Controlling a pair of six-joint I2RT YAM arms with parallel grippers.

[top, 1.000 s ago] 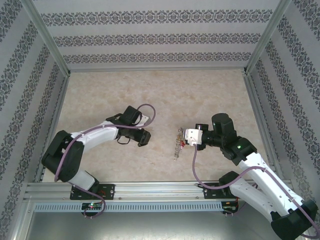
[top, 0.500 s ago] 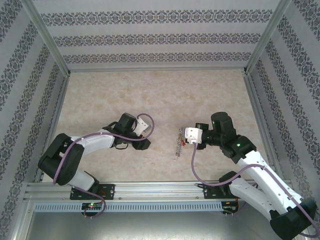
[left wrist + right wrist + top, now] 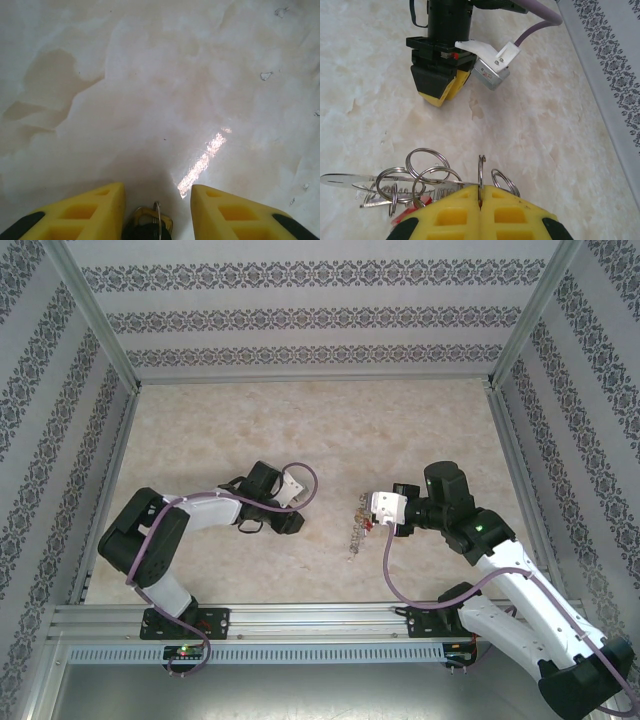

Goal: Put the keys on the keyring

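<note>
- Left end effector (image 3: 292, 524) is low over the worktop (image 3: 300, 420), with open room all round it.
- Its yellow fingers (image 3: 90, 210) are part-spread, with the keys (image 3: 148, 231) (dark head, thin ring) between them near the base. Cannot tell if they are pinched.
- A bare, glossy, marble-look strip separates the end effectors.
- Keyring (image 3: 427, 172): thin shiny wire loops, flat silvery pieces, red tag.
- Right end effector (image 3: 480, 192) has its fingers pressed together on one loop, well apart from the patterned side wall (image 3: 590, 430).

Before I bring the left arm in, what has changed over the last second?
The left arm folded inward at the elbow, and the left gripper shifted slightly toward the near edge; no visible grab or release. The right gripper stayed shut on the keyring, in place.
</note>
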